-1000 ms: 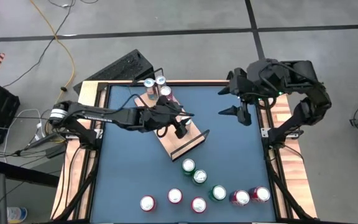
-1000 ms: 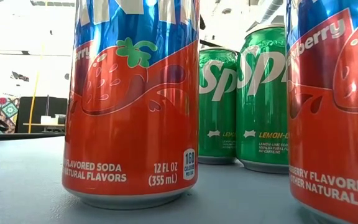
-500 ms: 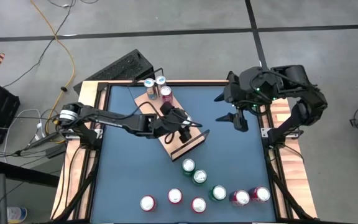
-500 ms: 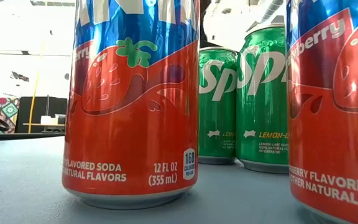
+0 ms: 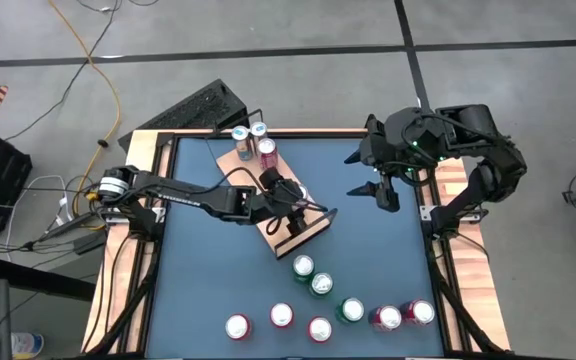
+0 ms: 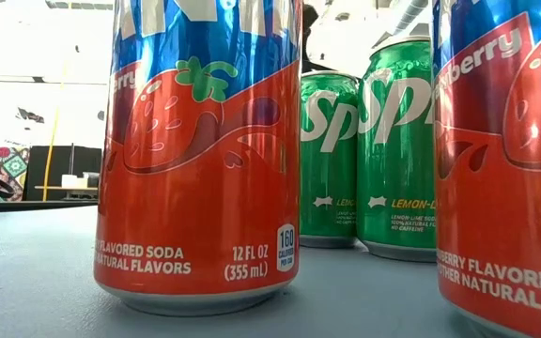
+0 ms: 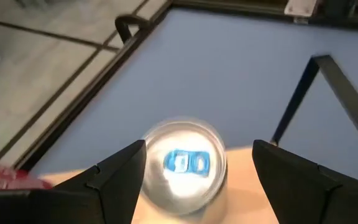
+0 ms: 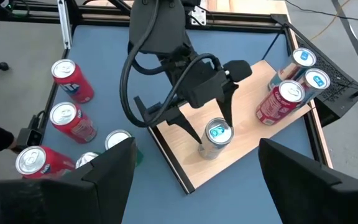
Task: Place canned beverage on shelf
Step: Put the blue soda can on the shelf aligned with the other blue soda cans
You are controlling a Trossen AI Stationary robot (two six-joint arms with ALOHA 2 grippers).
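The shelf is a light-wood board lying slantwise at mid-table, with black rails at its ends. Three cans stand at its far end. A silver-topped can stands upright on the board near its near end. My left gripper is open, with one finger on each side of that can's top. My right gripper hangs open and empty above the table's far right. My left gripper comes at the can slanting down from the table's left. Wood shows between the can and one finger. The other finger stands right at the can's side; I cannot tell whether it touches.
Several loose red and green cans stand upright near the table's front edge, to the near right of the shelf. A dark wedge-shaped box lies beyond the far-left corner. The blue table top shows bare at the near left.
My left gripper has sunk toward the shelf. Its fingers stay as wide apart as before.
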